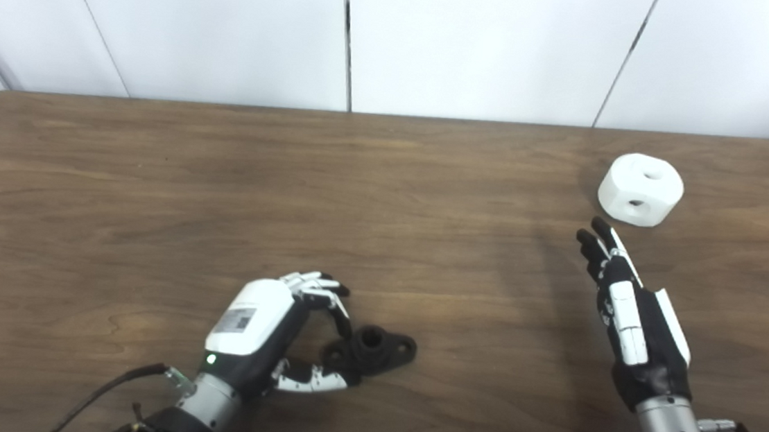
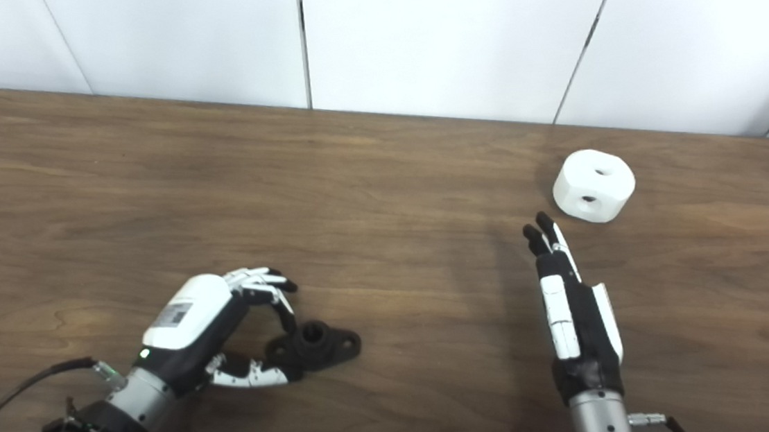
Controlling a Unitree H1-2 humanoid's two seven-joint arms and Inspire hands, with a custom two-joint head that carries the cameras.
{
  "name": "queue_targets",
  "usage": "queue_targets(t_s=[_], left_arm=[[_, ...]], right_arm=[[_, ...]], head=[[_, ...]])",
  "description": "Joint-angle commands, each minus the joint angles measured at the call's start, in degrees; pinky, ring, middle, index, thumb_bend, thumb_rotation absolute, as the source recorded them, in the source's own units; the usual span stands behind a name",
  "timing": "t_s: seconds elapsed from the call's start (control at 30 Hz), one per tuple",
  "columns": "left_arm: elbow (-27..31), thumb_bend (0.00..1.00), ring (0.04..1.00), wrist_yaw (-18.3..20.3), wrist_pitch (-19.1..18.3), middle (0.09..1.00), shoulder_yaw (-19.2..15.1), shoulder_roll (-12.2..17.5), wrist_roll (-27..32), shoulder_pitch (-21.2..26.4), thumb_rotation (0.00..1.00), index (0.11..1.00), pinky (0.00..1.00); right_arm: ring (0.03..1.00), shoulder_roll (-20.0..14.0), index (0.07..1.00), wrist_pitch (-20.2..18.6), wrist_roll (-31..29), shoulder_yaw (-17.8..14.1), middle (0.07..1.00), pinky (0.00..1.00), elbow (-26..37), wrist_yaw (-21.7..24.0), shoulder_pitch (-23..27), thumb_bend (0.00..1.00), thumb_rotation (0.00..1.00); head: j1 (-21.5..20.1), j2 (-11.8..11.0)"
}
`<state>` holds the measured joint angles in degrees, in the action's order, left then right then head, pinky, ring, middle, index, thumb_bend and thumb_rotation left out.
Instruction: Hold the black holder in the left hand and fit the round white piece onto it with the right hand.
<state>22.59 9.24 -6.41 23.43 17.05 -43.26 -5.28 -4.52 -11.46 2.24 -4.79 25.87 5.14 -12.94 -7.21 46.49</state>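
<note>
Two hands working apart on one bench

Both views are showing nearly the same scene; the right eye view is also taking in the bench's (image 2: 388, 174) rounded far right corner.

The left hand (image 1: 263, 331) is lying at about seven o'clock, its fingers (image 1: 319, 285) and thumb curling around the near end of the black holder (image 1: 373, 349), which is resting on the wood; whether they are actually clamping it, I cannot tell.

The right hand (image 1: 636, 321) is holding nothing, fingers straight and close together, pointing toward the round white piece (image 1: 641, 188), which is sitting untouched at two o'clock, just beyond the fingertips.

White wall panels (image 1: 345, 31) are standing behind the dark wood bench.
</note>
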Motion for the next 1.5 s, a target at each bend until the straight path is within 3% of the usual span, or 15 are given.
queue_targets(t_s=[0.0,0.3,0.63,0.73,0.83,1.03,1.13,1.3,1.43,1.47], left_arm=[[1.63,0.52,0.873,1.66,0.86,0.794,1.19,-0.68,-0.83,-1.06,0.05,0.488,0.86],[0.28,0.52,0.878,1.23,1.71,0.8,1.22,-2.05,-2.5,-2.53,0.05,0.488,0.89],[-0.47,0.52,0.874,1.09,2.13,0.802,0.76,-3.34,-4.58,-3.62,0.05,0.488,0.89],[-0.49,0.52,0.876,1.47,2.02,0.805,0.52,-3.48,-4.92,-3.61,0.05,0.489,0.89],[-1.15,0.52,0.876,0.95,2.61,0.804,0.0,-3.55,-4.16,-3.65,0.05,0.488,0.89],[-2.13,0.52,0.872,0.36,4.13,0.802,-0.79,-3.64,-3.42,-3.71,0.05,0.488,0.88],[-2.52,0.52,0.869,0.21,5.07,0.8,-1.47,-3.4,-2.98,-3.77,0.05,0.488,0.87],[-2.76,0.52,0.868,0.24,5.96,0.798,-2.72,-2.8,-2.0,-3.96,0.05,0.488,0.87],[-2.66,0.52,0.872,0.9,5.91,0.798,-3.62,-2.48,-1.31,-4.12,0.05,0.488,0.86],[-2.64,0.52,0.873,1.02,5.94,0.8,-3.8,-2.4,-1.17,-4.17,0.05,0.488,0.86]], right_arm=[[0.969,2.34,0.957,0.22,-0.12,0.97,0.935,1.0,3.43,-1.15,-8.91,0.63,1.0],[0.969,1.7,0.957,-1.42,-0.86,1.16,0.932,1.0,5.09,-1.43,-9.26,0.64,1.0],[0.957,0.96,0.948,-1.83,-0.63,-0.69,0.929,1.0,6.5,-2.25,-8.46,0.6,1.0],[0.974,0.32,0.951,-2.22,-0.74,-1.47,0.939,1.0,7.18,-2.22,-7.84,0.58,0.97],[0.98,-0.76,0.96,-2.55,-1.67,-3.58,0.951,1.0,7.69,-2.3,-5.95,0.54,0.85],[0.994,-3.98,0.948,-6.05,4.33,-7.27,0.937,1.0,10.76,-2.96,-0.79,0.55,0.68],[0.96,-5.3,0.933,-8.94,7.18,-8.13,0.935,0.93,12.32,-2.59,2.15,0.55,0.6],[0.942,-8.62,0.925,-11.75,11.93,-7.5,0.948,0.9,12.74,-2.4,6.36,0.62,0.51],[0.92,-12.74,0.908,-14.12,19.73,-5.25,0.935,0.88,11.48,-1.6,10.73,0.66,0.47],[0.936,-13.97,0.905,-14.72,21.87,-4.66,0.941,0.91,10.85,-0.8,12.06,0.68,0.48]], head=[[-0.18,0.27],[-0.56,0.8],[-1.28,0.23],[-2.39,-0.26],[-3.33,-0.6],[-4.78,-0.9],[-7.01,-1.33],[-10.42,-1.34],[-12.39,-1.52],[-12.84,-1.6]])
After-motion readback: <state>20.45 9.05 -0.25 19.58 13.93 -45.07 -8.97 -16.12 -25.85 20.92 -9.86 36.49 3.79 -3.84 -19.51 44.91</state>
